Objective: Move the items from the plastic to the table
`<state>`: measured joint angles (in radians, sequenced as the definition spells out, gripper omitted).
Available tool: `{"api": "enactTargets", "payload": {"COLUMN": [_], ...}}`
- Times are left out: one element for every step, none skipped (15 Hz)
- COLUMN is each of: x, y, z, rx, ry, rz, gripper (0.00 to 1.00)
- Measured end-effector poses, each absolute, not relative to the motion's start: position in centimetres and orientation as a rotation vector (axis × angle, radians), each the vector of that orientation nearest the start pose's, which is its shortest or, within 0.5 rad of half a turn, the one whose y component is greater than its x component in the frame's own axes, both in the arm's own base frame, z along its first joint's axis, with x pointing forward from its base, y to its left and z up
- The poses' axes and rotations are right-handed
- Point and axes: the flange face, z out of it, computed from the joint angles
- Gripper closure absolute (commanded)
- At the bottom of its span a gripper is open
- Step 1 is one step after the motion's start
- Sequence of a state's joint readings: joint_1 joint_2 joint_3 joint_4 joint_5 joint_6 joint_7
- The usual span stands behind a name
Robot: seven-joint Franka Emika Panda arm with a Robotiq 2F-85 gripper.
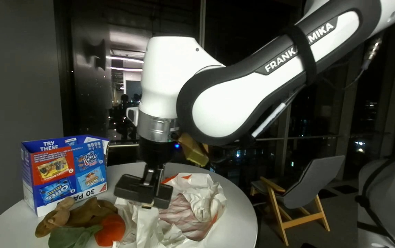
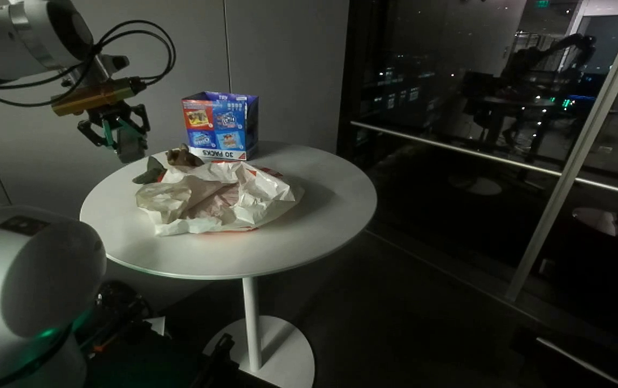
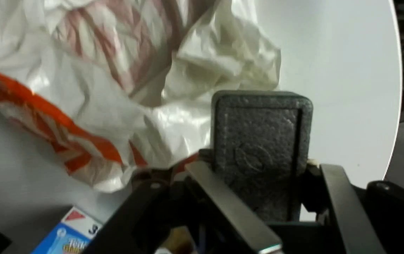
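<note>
Orange-and-white bag (image 2: pixel 217 199), dark grey block (image 3: pixel 260 141)

I read TRY THESE upright on the box (image 1: pixel 71 177), OREO and 30 PACKS upside down there, FRANK and MIKA along my remote arm (image 1: pixel 266 84); the emblem (image 3: pixel 253 157) on the block (image 3: pixel 262 128) I can't decipher.

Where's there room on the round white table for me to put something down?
In an exterior view, the table is bare between the crumpled plastic bag and the right-hand rim, and also between the bag and the near rim. It's crowded where the brown, green and red items bunch up beside the snack box.
</note>
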<state>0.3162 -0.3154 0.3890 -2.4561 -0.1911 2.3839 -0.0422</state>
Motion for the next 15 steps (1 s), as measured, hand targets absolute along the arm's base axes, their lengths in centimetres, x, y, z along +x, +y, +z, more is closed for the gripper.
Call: {"api": "enactTargets", "payload": {"x": [35.8,36.7,37.7,38.9,40.2,41.5,42.9,44.2,45.6,46.8,48.0,48.9,49.7,50.4,50.9], "y": [31.5,32.7,33.8,34.8,35.7,36.5,37.3,38.0,38.5,39.1,39.6,40.1,40.6,41.0,41.3], "z": [42.8,42.7,42.4,42.0,41.5,40.9,40.2,39.5,38.7,37.8,37.1,36.4,35.8,35.5,35.3], "rx": [-2.962,-2.949,-2.939,-2.935,-2.93,-2.924,-2.92,-2.917,-2.915,-2.911,-2.909,-2.908,-2.906,-2.906,-2.906], "ry": [-1.42,-1.453,-1.485,-1.509,-1.529,-1.55,-1.567,-1.584,-1.593,-1.601,-1.596,-1.584,-1.568,-1.548,-1.524], "rz": [-0.541,-0.581,-0.609,-0.622,-0.629,-0.635,-0.642,-0.651,-0.653,-0.65,-0.643,-0.634,-0.626,-0.619,-0.612], "gripper": [0.68,0.68,0.68,0.68,0.68,0.68,0.68,0.68,0.68,0.18,0.17,0.11,0.04,0.0,0.0]}}
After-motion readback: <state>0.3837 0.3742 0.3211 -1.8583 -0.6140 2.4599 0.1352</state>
